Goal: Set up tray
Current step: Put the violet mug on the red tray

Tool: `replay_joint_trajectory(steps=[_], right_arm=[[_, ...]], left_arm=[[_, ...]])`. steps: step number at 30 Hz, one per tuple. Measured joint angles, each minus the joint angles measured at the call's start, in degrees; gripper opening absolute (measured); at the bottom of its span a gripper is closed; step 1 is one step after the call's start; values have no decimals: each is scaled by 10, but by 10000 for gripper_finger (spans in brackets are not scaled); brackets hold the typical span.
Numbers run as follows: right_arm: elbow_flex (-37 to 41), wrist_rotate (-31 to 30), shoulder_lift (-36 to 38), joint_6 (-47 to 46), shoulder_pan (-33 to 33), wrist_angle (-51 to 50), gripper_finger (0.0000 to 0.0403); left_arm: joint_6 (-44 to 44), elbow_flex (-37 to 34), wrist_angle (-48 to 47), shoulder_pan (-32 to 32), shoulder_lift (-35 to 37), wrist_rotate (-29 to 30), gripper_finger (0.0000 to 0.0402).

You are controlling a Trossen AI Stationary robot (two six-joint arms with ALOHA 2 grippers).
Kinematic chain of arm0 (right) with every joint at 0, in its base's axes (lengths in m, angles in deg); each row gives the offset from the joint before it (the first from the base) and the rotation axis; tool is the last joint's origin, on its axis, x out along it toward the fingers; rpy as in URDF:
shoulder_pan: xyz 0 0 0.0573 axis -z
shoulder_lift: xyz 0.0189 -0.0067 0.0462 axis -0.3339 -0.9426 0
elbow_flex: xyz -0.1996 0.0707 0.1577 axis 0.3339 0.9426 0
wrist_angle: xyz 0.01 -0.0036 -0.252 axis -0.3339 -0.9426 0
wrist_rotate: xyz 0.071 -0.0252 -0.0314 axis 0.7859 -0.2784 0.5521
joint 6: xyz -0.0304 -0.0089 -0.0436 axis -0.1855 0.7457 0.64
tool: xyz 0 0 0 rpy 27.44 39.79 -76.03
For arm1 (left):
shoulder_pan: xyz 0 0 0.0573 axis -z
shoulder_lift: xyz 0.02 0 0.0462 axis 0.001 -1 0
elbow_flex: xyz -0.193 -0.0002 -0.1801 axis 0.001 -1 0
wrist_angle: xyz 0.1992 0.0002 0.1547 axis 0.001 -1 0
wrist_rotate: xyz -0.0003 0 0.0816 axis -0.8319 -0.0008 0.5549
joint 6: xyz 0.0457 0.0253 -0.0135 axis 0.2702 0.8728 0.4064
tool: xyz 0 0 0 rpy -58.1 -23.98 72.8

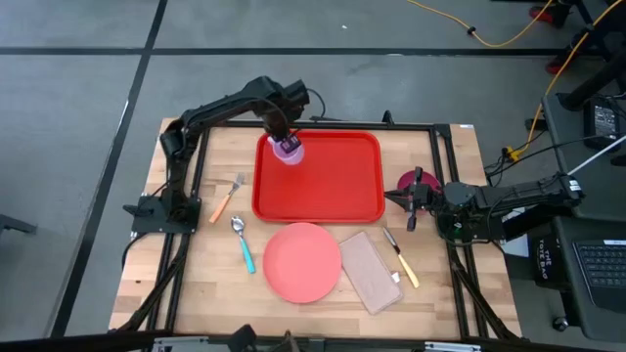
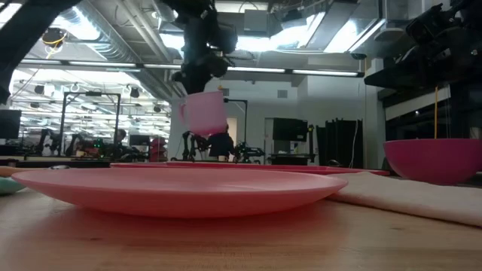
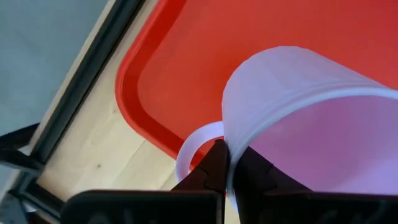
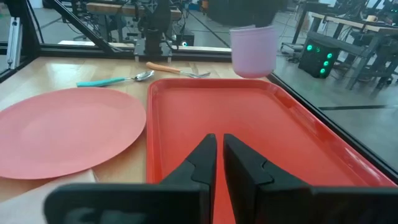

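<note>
Red tray [image 1: 333, 181], lilac cup [image 1: 289, 150], unlabelled

Bright, even light from above on the table, and shadows under things stay short and soft. The red tray [image 1: 333, 186] shows a faint sheen, no hard glare. Down at table height, the ceiling lights [image 2: 226, 41] blaze white and wash out, leaving the arm and the cup [image 2: 202, 113] dark against them; the pink plate [image 2: 173, 192] up close looks soft and blurred. In the left wrist view the cup fills the frame, slightly soft, its rim glowing pale.
</note>
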Motion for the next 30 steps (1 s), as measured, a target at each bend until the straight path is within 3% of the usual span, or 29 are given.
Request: replay_joint_trajectory(steps=[7,30], right_arm=[[0,0,0,-30,0,0,35],[0,0,0,-30,0,-25,35]], left_arm=[[0,11,-11,-25,-34,-13,3],[-16,12,18,-53,-40,24,3]])
